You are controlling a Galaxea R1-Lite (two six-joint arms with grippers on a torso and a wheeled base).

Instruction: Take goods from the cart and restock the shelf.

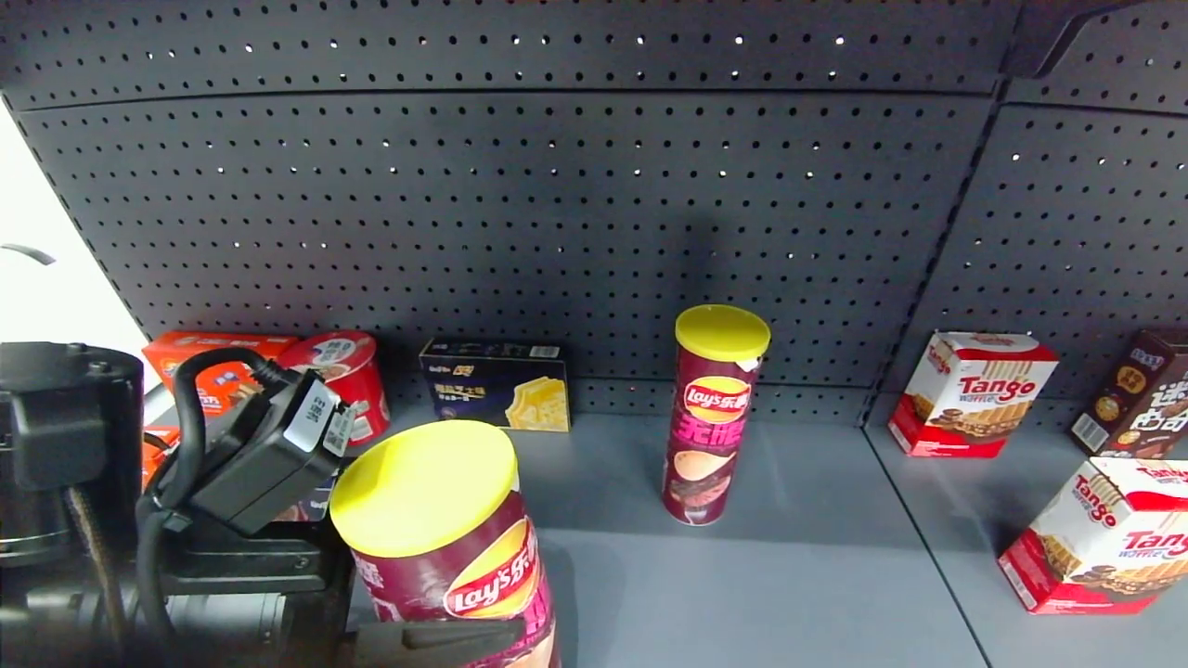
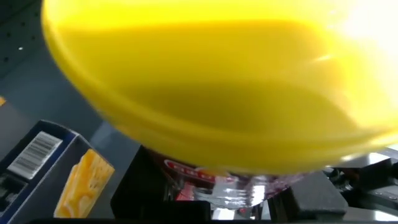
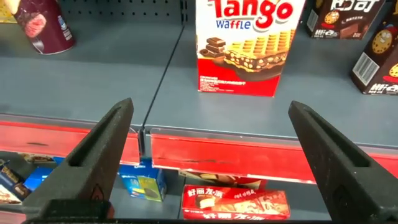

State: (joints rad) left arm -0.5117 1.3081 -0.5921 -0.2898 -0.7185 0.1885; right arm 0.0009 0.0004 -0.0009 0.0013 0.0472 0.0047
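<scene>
We see our left gripper [image 1: 436, 640] with its jaws clamped on a yellow-lidded chip can [image 1: 436, 529], held upright at the front left of the shelf [image 1: 742, 575]. A second can [image 1: 710, 417] stands upright farther back. Our right gripper [image 3: 211, 112] hangs before the shelf edge, jaws wide apart, facing a waffle box [image 3: 249, 43].

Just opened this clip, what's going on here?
The robot is restocking a shelf. Its left gripper holds a yellow-lidded chips can upright at the shelf's front, not yet set down. A matching can stands farther back on the shelf. The right gripper sits in front of the shelf edge, jaws open and empty, facing a wafer box.
</scene>
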